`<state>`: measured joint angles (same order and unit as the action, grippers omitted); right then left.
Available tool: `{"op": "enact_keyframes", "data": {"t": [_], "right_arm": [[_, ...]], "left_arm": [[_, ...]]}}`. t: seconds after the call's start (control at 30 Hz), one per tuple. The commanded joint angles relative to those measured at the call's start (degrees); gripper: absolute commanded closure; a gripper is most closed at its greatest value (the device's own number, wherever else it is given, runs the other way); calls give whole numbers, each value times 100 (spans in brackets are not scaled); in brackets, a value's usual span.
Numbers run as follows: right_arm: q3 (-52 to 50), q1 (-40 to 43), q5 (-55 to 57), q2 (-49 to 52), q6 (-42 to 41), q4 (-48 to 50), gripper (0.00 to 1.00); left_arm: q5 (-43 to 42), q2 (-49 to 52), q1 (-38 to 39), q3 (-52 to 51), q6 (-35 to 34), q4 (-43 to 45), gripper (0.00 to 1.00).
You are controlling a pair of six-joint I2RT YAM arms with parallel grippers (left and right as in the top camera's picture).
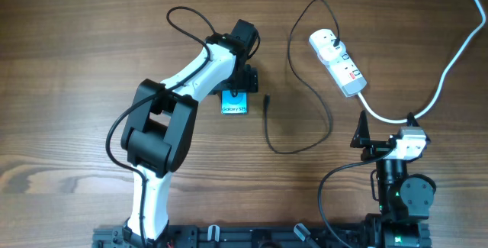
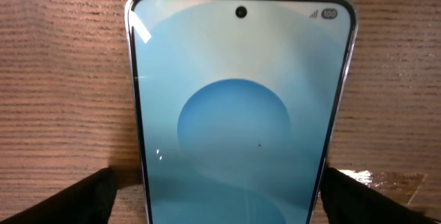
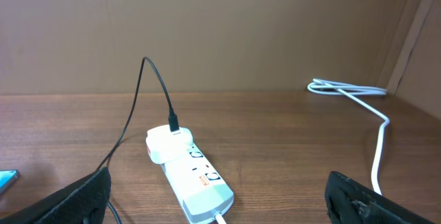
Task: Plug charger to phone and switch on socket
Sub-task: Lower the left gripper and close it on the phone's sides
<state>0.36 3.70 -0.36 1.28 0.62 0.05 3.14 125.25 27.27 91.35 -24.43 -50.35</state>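
The phone lies flat on the table with its cyan screen up; it fills the left wrist view. My left gripper is open and straddles the phone's far end, one finger on each side. The charger loops from the socket across the table. Its plug tip lies just right of the phone, not in it. My right gripper is open and empty, near the socket's cord end. In the right wrist view the socket lies ahead between my open fingers, with the charger plugged in.
A thick white cord runs from the socket to the back right corner and shows in the right wrist view. A wall stands behind the table in the right wrist view. The left arm's own black cable arcs over the table.
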Motion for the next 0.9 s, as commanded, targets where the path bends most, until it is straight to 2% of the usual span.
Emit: {"op": "enact_keyframes", "data": {"t": [0.0,0.13,0.2,0.87], "right_arm": [[-7,28,28,-26,-79,31,0],[-7,28,31,-26,-79,31,0],[-7,28,31,-26,-76,31,0],[-7,28,31,-26,-76,31,0]], "left_arm": [[-114,125,-4,-146,-46,-72,18],[-111,125,-4,-146,-46,-72,18],[-111,125,-4,-146,-46,-74,22],[-111,125,-4,-146,-42,-219,22]]}}
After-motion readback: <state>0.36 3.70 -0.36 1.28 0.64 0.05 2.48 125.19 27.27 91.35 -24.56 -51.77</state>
